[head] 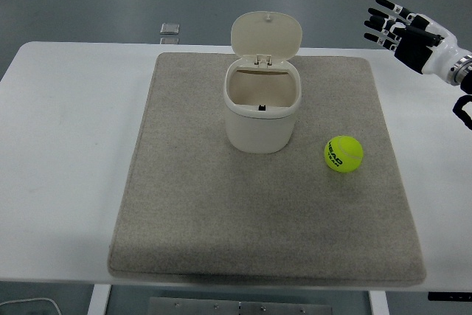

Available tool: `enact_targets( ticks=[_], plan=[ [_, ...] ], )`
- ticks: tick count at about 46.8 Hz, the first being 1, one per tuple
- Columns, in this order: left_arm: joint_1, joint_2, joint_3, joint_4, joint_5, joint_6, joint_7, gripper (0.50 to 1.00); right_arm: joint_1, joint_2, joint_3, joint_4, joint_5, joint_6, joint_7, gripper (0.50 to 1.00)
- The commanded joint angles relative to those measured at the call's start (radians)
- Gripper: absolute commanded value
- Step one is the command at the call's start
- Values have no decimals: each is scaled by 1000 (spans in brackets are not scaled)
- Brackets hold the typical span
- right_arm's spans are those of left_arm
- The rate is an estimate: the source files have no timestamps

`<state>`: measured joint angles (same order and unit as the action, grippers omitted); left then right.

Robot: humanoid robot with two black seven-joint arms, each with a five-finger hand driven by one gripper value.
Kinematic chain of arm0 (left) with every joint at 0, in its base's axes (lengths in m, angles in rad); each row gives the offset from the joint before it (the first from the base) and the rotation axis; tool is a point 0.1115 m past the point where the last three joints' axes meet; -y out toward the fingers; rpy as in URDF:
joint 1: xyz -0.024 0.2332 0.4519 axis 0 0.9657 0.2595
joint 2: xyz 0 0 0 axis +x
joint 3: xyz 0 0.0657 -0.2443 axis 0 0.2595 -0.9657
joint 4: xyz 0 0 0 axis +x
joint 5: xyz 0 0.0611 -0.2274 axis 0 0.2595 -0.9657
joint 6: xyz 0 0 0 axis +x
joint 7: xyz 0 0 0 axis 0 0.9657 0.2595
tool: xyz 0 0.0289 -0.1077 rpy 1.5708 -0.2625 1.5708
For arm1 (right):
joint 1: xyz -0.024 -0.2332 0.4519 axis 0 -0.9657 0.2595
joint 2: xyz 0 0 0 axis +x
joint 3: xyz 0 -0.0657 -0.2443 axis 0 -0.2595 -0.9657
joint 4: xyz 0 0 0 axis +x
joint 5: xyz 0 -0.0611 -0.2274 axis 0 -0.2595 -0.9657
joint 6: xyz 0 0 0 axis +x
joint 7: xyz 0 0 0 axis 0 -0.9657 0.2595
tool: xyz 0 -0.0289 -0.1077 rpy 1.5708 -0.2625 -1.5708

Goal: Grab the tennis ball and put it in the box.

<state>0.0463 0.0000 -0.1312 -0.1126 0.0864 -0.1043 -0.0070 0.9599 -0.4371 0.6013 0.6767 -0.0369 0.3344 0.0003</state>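
A yellow-green tennis ball [343,154] lies on the grey mat, right of centre. To its left stands a cream box [262,112] with its hinged lid [266,33] flipped up and back, so the inside is exposed. My right hand [398,29] hovers high at the upper right, well above and to the right of the ball, fingers spread and holding nothing. The left arm does not show.
A grey mat [192,204] covers most of the white table [66,145]. A small silvery object [170,29] lies at the table's far edge, left of the box lid. A white cable [29,304] shows below the table's near left edge.
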Motion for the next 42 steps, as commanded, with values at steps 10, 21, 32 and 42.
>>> enact_targets(
  ticks=[10,21,32,42],
  plan=[
    [4,0,1,1,1,0,-2,992,0,0,-2,1,-1,-11,3,921],
    [1,0,1,1,1,0,-2,992,0,-5,-3,1,-3,-6,4,921],
    [1,0,-1,1,1,0,-2,992,-1,-35,-6,1,-15,5,4,921],
    [1,0,-1,1,1,0,-2,992,3,-46,-6,4,-18,8,4,921]
  ],
)
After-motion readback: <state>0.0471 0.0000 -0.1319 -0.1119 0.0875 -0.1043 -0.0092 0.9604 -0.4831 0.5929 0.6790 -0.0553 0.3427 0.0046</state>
